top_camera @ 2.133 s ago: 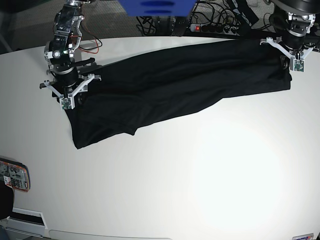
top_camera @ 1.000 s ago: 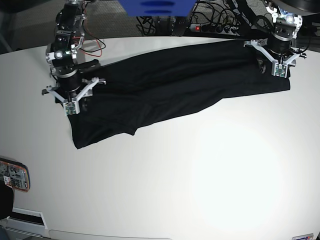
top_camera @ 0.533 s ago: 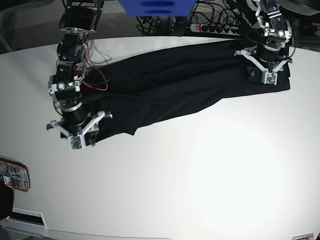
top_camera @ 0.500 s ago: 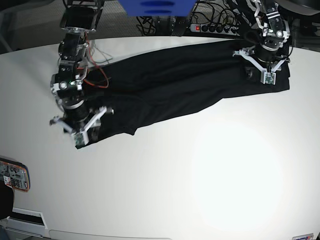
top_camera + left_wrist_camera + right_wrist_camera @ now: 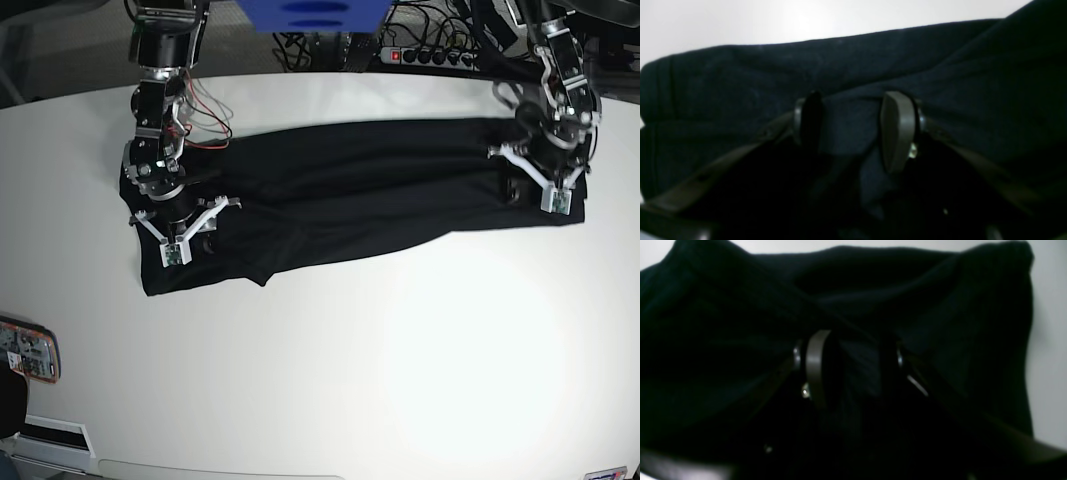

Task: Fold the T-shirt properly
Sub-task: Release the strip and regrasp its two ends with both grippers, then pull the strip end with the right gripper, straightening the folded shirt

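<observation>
Soft, limp and light, the black T-shirt [image 5: 350, 195] lies stretched between the 2 claws, left gripper [image 5: 853, 130] and right gripper [image 5: 848, 368] each part open above the fabric near its end.

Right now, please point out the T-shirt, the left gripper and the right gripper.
T-shirt [image 5: 370, 190], base view, middle of cloth.
Left gripper [image 5: 853, 130], left wrist view, between fingertips.
Right gripper [image 5: 853, 370], right wrist view, between fingertips.
</observation>
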{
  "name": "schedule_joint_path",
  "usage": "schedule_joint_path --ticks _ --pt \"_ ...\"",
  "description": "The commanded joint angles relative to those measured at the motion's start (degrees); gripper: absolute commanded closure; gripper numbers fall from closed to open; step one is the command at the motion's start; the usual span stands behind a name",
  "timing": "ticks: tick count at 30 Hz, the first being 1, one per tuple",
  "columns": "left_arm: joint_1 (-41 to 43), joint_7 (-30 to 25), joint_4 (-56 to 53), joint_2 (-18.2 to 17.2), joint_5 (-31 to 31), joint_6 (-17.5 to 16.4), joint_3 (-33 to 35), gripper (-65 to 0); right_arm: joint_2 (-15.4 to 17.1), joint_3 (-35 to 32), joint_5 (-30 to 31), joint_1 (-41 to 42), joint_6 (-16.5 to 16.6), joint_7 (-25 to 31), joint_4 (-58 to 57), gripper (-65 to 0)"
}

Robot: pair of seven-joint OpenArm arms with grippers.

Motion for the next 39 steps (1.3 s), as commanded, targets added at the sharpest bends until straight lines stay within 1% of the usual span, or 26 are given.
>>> schedule_joint_path --ticks 1,5,7,12,14,19,22,25,26,27,29,30,33,34,36,39 --pt "-0.33 6.27 -1.66 -1.19 4.91 2.75 -0.14 -28.6 -0.09 -0.07 -2.36 0.16 -0.14 -7.56 -2.26 -22.4" --pt "-4.55 6.27 -4.56 -3.48 4.91 2.75 -0.14 -28.6 -0.09 0.02 -2.36 7.19 -0.23 -7.12 -5.16 -22.4" --pt "-6.48 6.27 -5.79 -4.18 4.91 2.75 -0.14 -28.6 -0.09 0.11 -2.36 7.36 -0.23 -7.12 -5.78 -22.4" --pt "-8.59 6.27 -5.53 -4.27 4.91 2.75 -0.14 -28.6 -0.09 1.16 -2.36 7.36 -0.23 -7.12 -4.81 -22.4" --pt "-9.65 6.27 -4.56 -4.27 4.91 2.75 -0.14 -28.6 -0.09 1.16 -2.36 7.36 -0.23 -7.3 -3.05 -22.4" --pt "-9.73 6.27 0.36 -3.92 4.83 2.75 -0.14 -28.6 -0.18 1.16 -2.36 7.1 -0.23 -7.83 5.48 -22.4" --pt "-9.56 6.62 6.16 -3.83 4.65 2.75 -0.14 -28.8 -0.36 1.16 -2.36 4.64 -0.23 -7.92 12.42 -22.4" --pt "-6.75 6.71 12.67 -3.83 4.39 2.75 -0.14 -28.9 -0.36 1.16 -2.36 3.5 -0.23 -9.32 20.33 -22.4" --pt "-5.87 7.15 14.87 -3.83 4.39 2.75 -0.14 -29.0 -0.36 1.16 -2.36 3.15 -0.23 -9.94 22.44 -22.6" --pt "-4.9 8.73 17.51 -4.01 4.39 2.75 -0.14 -29.2 -0.36 1.07 -2.36 2.71 -0.23 -10.2 25.34 -22.6" --pt "-3.4 13.21 22.43 -4.18 4.3 2.67 -0.23 -32.0 -0.36 0.72 -2.36 0.6 -0.14 -10.55 30.36 -22.9" --pt "-3.14 15.24 24.36 -4.18 4.3 2.58 -0.23 -34.8 -0.36 0.72 -2.36 -0.99 -0.14 -10.38 32.29 -22.9" --pt "-3.14 19.19 27.26 -4.27 4.3 2.4 -0.49 -41.5 -0.53 0.02 -2.36 -8.02 -0.05 -10.02 33.96 -23.0" --pt "-3.14 19.9 27.44 -4.36 4.3 2.4 -0.58 -42.9 -0.53 -1.92 -2.27 -10.66 -0.05 -9.59 34.22 -23.0" --pt "-3.14 20.25 26.65 -6.03 4.21 2.4 -1.55 -43.1 -0.53 -5.61 -2.27 -12.15 -0.05 -5.72 34.66 -23.0" --pt "-3.4 20.42 24.45 -6.73 0.96 2.4 -3.13 -43.1 -0.53 -9.21 -2.27 -15.67 -0.05 -0.79 34.75 -23.0"
